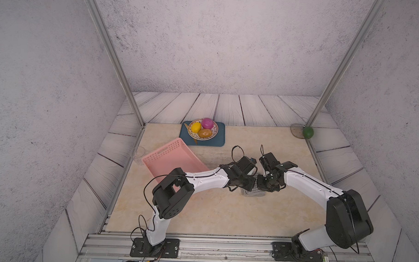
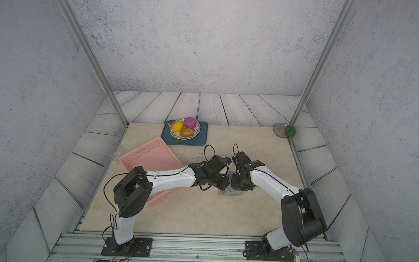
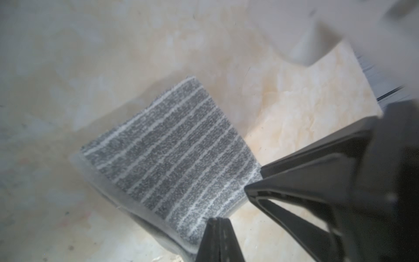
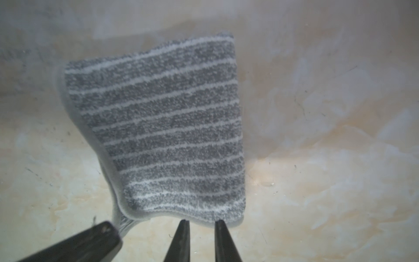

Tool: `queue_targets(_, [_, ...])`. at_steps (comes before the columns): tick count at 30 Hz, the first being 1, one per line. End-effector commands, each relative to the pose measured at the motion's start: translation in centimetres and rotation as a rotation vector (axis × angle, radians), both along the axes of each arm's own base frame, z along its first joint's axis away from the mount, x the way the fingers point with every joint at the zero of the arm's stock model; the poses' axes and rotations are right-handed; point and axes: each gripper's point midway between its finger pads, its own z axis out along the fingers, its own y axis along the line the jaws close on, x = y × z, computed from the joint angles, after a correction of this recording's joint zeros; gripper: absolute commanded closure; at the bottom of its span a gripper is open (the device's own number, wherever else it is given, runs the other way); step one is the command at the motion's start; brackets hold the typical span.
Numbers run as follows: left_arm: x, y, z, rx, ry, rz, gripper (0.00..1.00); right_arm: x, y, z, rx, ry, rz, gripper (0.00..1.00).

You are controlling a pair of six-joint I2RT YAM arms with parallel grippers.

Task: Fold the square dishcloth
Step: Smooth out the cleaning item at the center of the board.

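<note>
Dishcloth [image 4: 163, 127] lies doubled over on the counter [image 1: 224, 213], with a lower layer showing along one edge. Left gripper [image 3: 219, 226]: jaws clenched at a cloth corner; whether they pinch it cannot be told. Right gripper [image 4: 202, 223]: jaws slightly parted, tips at the cloth's edge. Bare counter surrounds it. Pink basket [image 1: 169, 156] stands apart, leftward.

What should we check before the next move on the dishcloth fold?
1. Dishcloth doubled over, flat on table: ok.
2. Layers aligned: not ok, a lower layer peeks out at one corner.
3. Right gripper free of the cloth: ok, jaws apart, tips at its edge.
4. Left gripper free of the cloth: cannot tell; it is shut at a corner.
5. Pink basket apart from the cloth: ok.
</note>
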Motion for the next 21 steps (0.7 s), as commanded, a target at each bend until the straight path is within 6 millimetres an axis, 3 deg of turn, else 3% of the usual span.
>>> queue_targets(1, [-0.4,0.5,-1.7,0.032,0.047,-0.012,1.00,0.3,-0.4,-0.7,0.012,-0.007,-0.035,0.81])
queue_targets(13, [0.4,3.0,-6.2,0.014,0.190,0.068,1.00,0.1,-0.7,-4.3,0.059,0.048,-0.069,0.81])
queue_targets(18, [0.4,3.8,-7.0,0.020,0.202,0.081,1.00,-0.5,-0.8,-5.2,0.070,0.071,-0.075,0.82])
queue_targets(21, [0.5,4.2,-6.7,0.016,0.196,0.085,1.00,-0.4,-0.8,-4.7,0.074,0.058,-0.069,0.82])
